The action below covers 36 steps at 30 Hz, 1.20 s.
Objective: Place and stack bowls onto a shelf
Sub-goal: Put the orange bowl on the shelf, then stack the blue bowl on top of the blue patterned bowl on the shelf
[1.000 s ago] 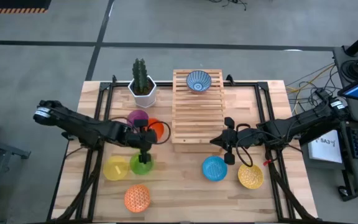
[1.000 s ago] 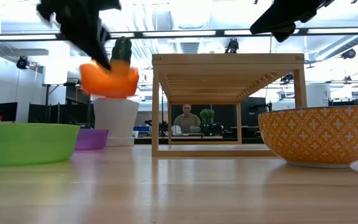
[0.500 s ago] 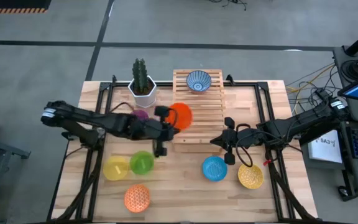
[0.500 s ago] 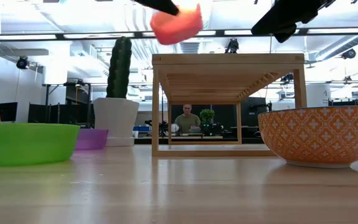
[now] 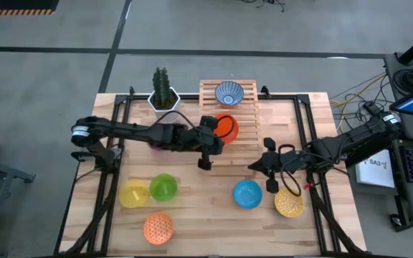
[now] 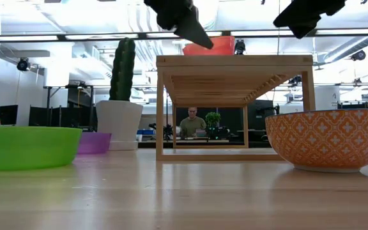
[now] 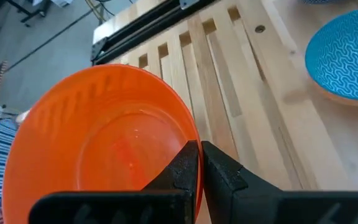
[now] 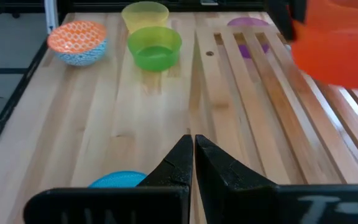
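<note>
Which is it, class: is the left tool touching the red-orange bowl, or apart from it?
Touching. In the left wrist view, the left tool has its fingers closed on the rim of the red-orange bowl, one inside and one outside, above the shelf.

shelf (image 5: 228, 143): front slats free | back: patterned bowl (image 5: 229, 93) | left: cactus pot (image 5: 163, 102)

No readable brand, label or number on any bowl, the shelf or the arms; only faint dark marks, perhaps writing, on a white sheet (image 5: 377, 170) beside the table's right edge, too small to make out.
</note>
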Motion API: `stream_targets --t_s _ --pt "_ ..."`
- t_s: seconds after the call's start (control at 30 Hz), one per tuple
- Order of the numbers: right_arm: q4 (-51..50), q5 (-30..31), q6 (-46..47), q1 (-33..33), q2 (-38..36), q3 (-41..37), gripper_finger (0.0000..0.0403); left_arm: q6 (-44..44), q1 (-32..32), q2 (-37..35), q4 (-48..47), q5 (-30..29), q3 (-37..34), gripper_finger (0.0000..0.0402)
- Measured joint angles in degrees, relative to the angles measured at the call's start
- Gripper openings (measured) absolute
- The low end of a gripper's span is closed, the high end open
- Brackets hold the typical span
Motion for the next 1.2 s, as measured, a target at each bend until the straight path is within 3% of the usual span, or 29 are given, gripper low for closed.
stream_targets --t_s 0.2,0.37,0.77,1.2 --pt "0.10 0.05 -0.61 0.33 -0.09 0.00 0.0009 -0.65 1.39 0.20 5.04 0.51 -0.74 0.0000" --pt "0.09 0.13 -0.55 0.33 -0.03 0.00 0.0009 -0.70 1.46 2.00 6.42 4.58 -0.43 0.0000" --pt "0.10 0.13 -0.42 0.33 -0.01 0.00 0.0009 -2.40 1.43 4.57 7.74 4.30 -0.35 0.0002" --pt "0.05 0.11 0.11 0.33 0.04 0.00 0.0009 -1.34 2.61 4.44 7.75 4.02 -0.16 0.0113"
